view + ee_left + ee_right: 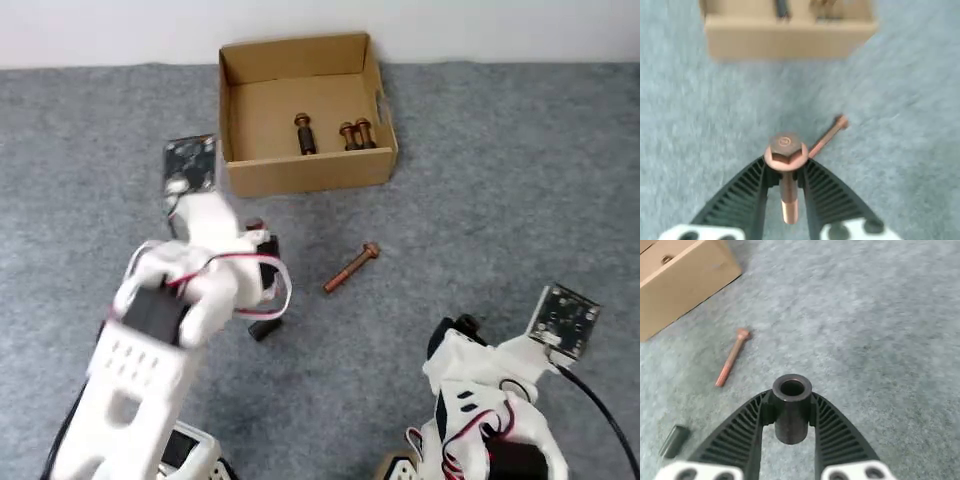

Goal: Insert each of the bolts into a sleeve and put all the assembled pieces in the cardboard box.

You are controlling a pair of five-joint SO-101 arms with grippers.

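While the left fingers (747, 187) are drawn in to a narrow gap on a copper-coloured bolt (786, 165), gripping its shank just under the hex head, the right fingers (742, 430) are likewise clamped on a black sleeve (791, 407). That sleeve is held upright, with its open bore facing the wrist camera. The held bolt stands with its head toward the left wrist camera. Its shank runs down between the fingers, and its tip is clear of them. Neither held part touches the other; the two arms are well apart in the high view, with the left arm (200, 280) at the left and the right arm (490, 390) low at the right. Between them a loose bolt (352, 268) lies flat on the grey desk (520, 180), with its head pointing toward the near right corner of the cardboard box (300, 175). It is apart from both sets of fingers. A spare sleeve (674, 441) lies on its side on the desk, just beside the left arm and near the loose bolt without touching it. The cardboard box sits open at the far side of the desk. On its floor are a single assembled piece (304, 133) and, a little to its right, a pair of assembled pieces (365, 132) lying side by side against each other.
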